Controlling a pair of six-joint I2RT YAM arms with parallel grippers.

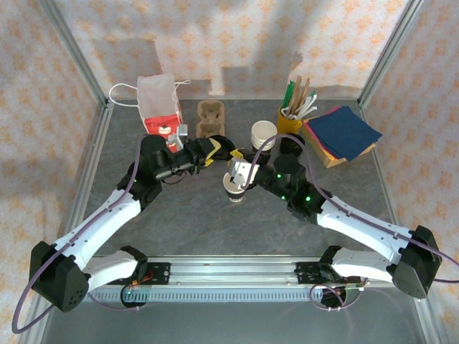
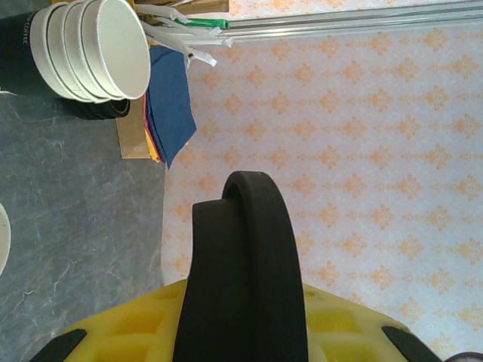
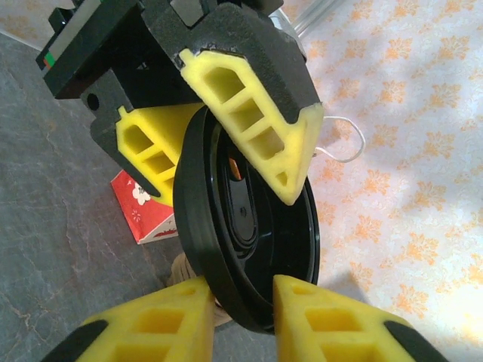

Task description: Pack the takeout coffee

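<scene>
Left gripper [image 3: 204, 151] clamps a black lid [image 3: 249, 226]; right gripper [image 3: 240, 302] seems to pinch its rim at 4 o'clock. Cup [image 1: 235, 192] stands mid-table, 6 o'clock from the right gripper. Likely light, thin-walled and crushable: hold gently round the dark band.

The coffee cup [image 1: 234, 193] stands in the middle of the worktop [image 1: 179, 222], with a lid [image 3: 249, 249] held in the air just behind it. Round it: bag [image 1: 158, 104] at 11 o'clock, carrier [image 1: 210, 118] at 12, stacked cups [image 1: 264, 134] and stirrer cup [image 1: 290, 120] at 1, napkins [image 1: 343, 134] at 2.
</scene>
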